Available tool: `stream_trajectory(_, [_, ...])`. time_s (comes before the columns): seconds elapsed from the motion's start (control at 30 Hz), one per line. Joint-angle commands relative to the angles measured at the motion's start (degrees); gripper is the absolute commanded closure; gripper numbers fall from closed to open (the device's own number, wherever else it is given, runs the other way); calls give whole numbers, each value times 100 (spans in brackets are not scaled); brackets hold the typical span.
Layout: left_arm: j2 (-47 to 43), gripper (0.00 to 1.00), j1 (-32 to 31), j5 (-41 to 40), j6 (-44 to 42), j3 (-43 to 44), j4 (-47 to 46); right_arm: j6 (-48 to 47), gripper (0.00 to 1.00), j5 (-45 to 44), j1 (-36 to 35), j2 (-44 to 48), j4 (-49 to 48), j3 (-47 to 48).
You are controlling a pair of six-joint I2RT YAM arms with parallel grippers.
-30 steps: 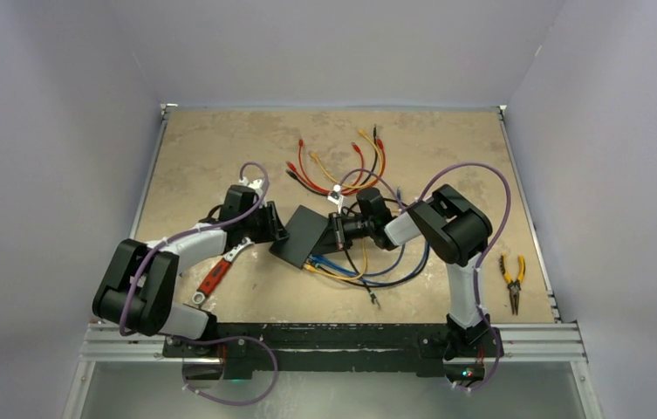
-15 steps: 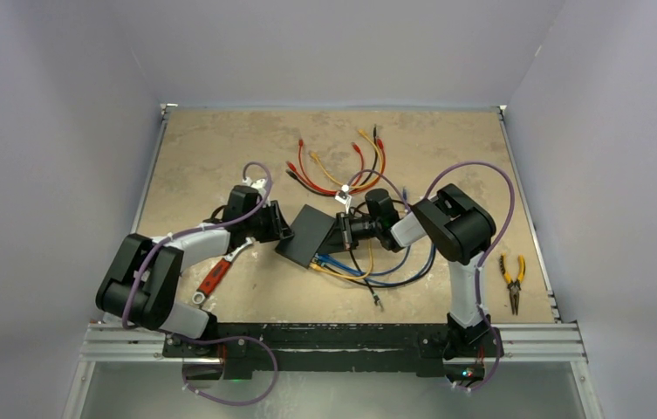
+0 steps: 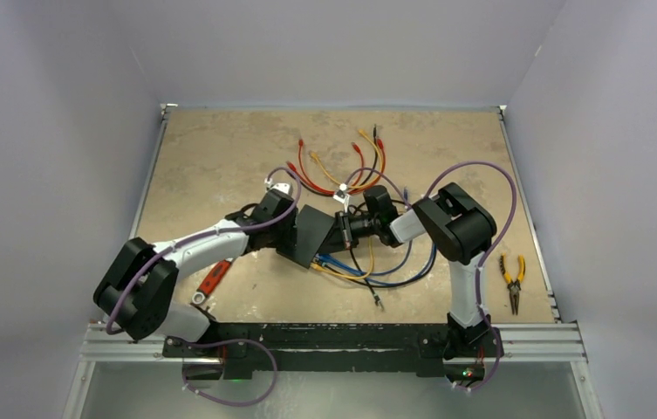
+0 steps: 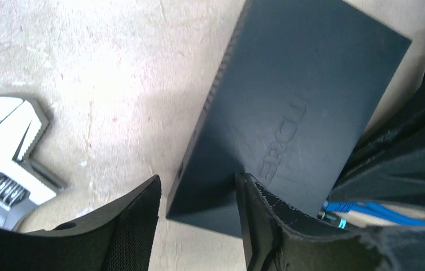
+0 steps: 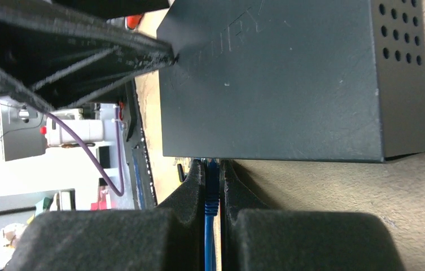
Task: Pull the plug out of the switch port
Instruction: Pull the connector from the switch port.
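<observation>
Top external, switch [image 3: 311, 234] diagonal, plug [image 5: 212, 189] side facing right

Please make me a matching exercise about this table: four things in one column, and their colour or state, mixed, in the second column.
Things:
1 switch
2 blue cable
3 pliers
4 wrench

Colour or state:
a yellow handles
b pinched in the right tool
c red handle
d matte black box

Pairs: 1-d, 2-b, 3-a, 4-c

The switch [image 3: 311, 234] is matte black (dotted vent holes on one side), the plug [image 5: 212, 195] blue, the table [image 3: 220, 148] mottled beige.
</observation>
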State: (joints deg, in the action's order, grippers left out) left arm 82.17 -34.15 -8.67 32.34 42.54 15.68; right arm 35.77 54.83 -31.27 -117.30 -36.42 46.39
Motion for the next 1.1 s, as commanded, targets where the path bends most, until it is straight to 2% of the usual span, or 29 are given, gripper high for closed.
stream_trajectory(0.0, [-300, 48, -561, -980, -184, 371, 860, -412, 100, -256, 60, -148, 374, 217])
stream_trajectory(0.13, [-376, 44, -1143, -1359, -284, 558, 767, -297, 100, -253, -30, -212, 329, 327])
stream_trajectory(0.2, [-350, 43, -1290, -1204, -371, 562, 577, -255, 100, -262, -100, -207, 298, 361])
stream_trajectory(0.4, [-96, 42, -1425, -583, -602, 557, 240, -185, 100, -268, -220, -252, 235, 380])
stream_trajectory(0.67, [394, 41, -1606, -573, -759, 569, 207, -158, 100, -271, -240, -245, 197, 338])
stream_trajectory(0.87, [632, 44, -1738, -1128, -651, 632, 494, -202, 100, -271, -240, -253, 230, 328])
stream_trajectory(1.07, [643, 54, -1731, -1785, -290, 566, 822, -349, 100, -271, -240, -235, 392, 308])
